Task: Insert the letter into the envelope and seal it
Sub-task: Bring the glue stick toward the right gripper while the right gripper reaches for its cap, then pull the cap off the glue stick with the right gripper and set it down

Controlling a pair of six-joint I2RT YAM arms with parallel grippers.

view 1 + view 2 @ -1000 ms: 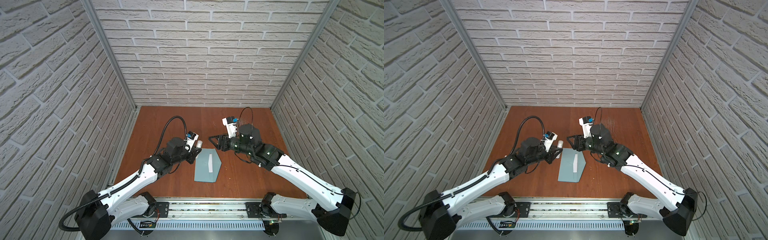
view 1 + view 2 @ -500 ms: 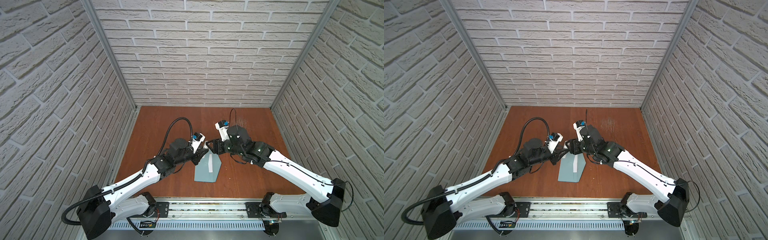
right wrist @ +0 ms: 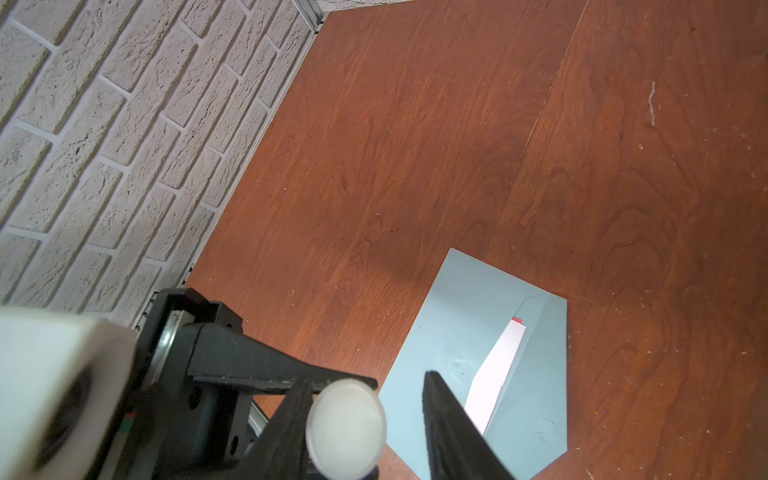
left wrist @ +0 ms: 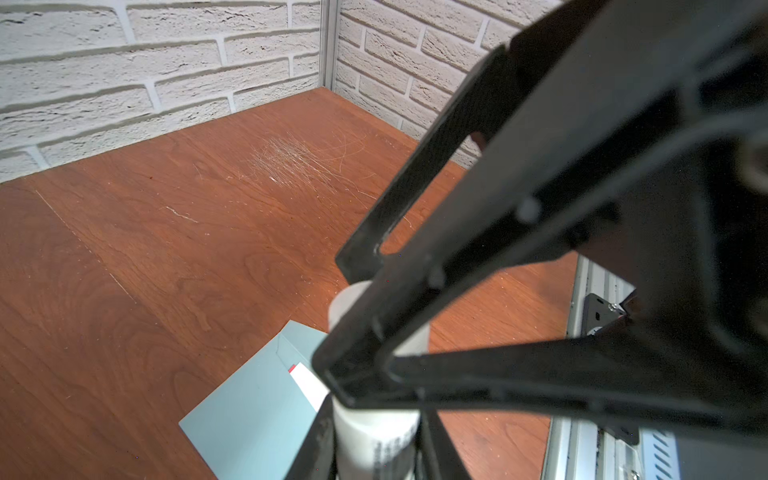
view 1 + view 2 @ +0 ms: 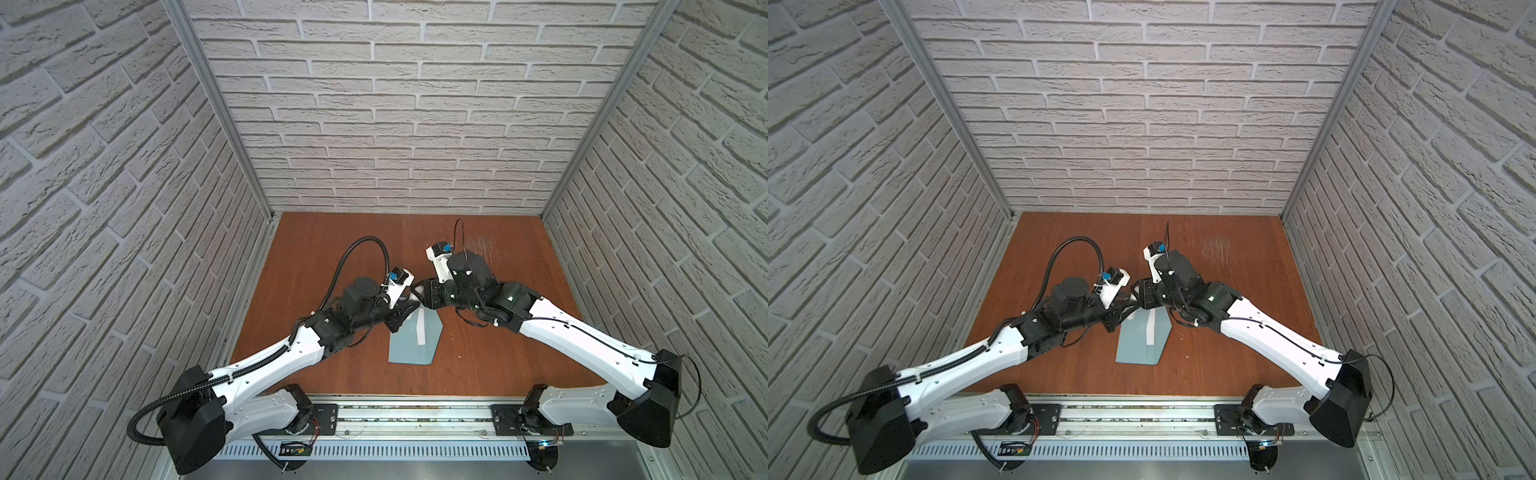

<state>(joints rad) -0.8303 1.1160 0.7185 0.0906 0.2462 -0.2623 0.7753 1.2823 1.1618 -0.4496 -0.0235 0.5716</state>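
Near the middle of the desk (image 5: 332, 249) lies the blue-grey envelope (image 5: 409, 351), flap open. The letter (image 5: 421, 330) is tucked inside, with a white strip and a red corner showing. Above its far end, the left gripper (image 5: 410, 305) has its jaws clamped on a white glue stick (image 4: 374, 436). The right gripper (image 3: 368, 378) straddles the stick's cap, jaws apart.

Table (image 5: 332, 249) open at the back and along both sides; envelope (image 5: 405, 349) lies flat front-centre; left gripper (image 5: 409, 309) and right gripper (image 5: 417, 293) meet over its far end around a white stick (image 3: 345, 428), blocking there; left arm (image 5: 270, 357) and right arm (image 5: 582, 336) span the front corners.
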